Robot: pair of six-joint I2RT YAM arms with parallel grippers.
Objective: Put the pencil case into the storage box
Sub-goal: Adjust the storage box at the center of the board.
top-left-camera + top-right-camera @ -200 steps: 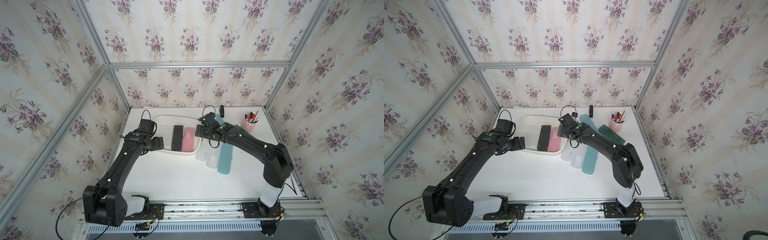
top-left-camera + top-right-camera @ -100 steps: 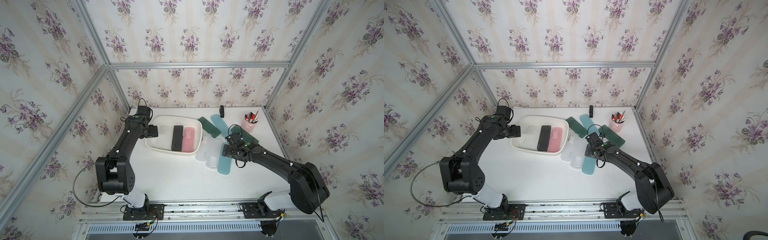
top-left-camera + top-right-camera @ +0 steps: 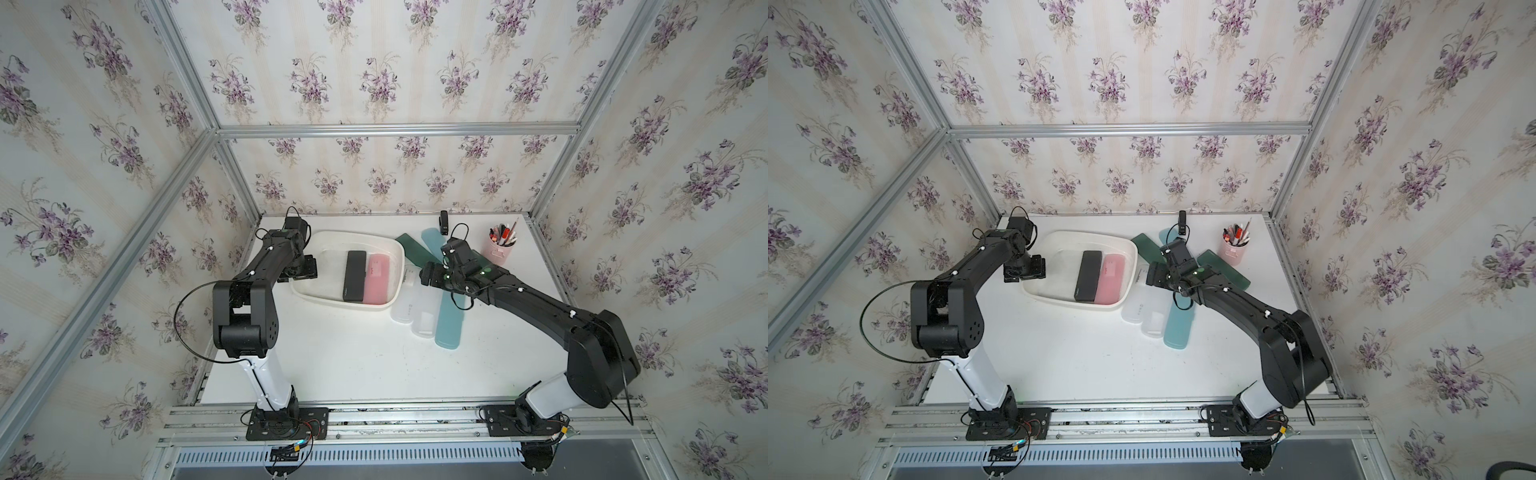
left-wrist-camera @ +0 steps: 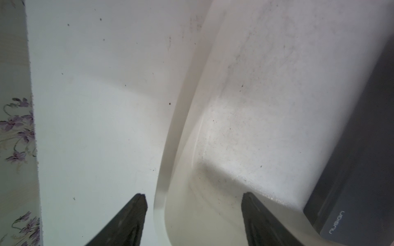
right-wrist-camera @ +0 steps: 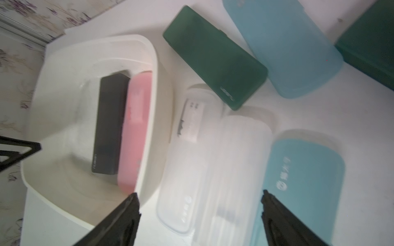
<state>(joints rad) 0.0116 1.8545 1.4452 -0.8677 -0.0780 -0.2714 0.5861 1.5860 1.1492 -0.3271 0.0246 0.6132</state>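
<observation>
Though unheld, case (image 5: 183,174) under right pincer (image 5: 199,192)

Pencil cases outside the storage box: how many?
6. Clear cases and teal case beside the storage box; green case, blue case, second green case behind them. Right arm may hide more.

Robot lab booth, aluminium frame (image 3: 395,129), floral wallpaper panels (image 3: 374,75), white table (image 3: 353,353), rail-mounted arms (image 3: 536,301)

In a top view, the storage box (image 3: 357,239) at mid-frame is white, holding a black pencil case (image 3: 354,275) and a pink pencil case (image 3: 377,279). Right of it are dark green cases (image 3: 409,248), pale blue cases (image 3: 450,322) and frosted white cases (image 3: 404,309). The pen cup (image 3: 498,255) is pink, the table (image 3: 374,365) white, and the wallpaper (image 3: 374,62) cream-striped with purple violets.
</observation>
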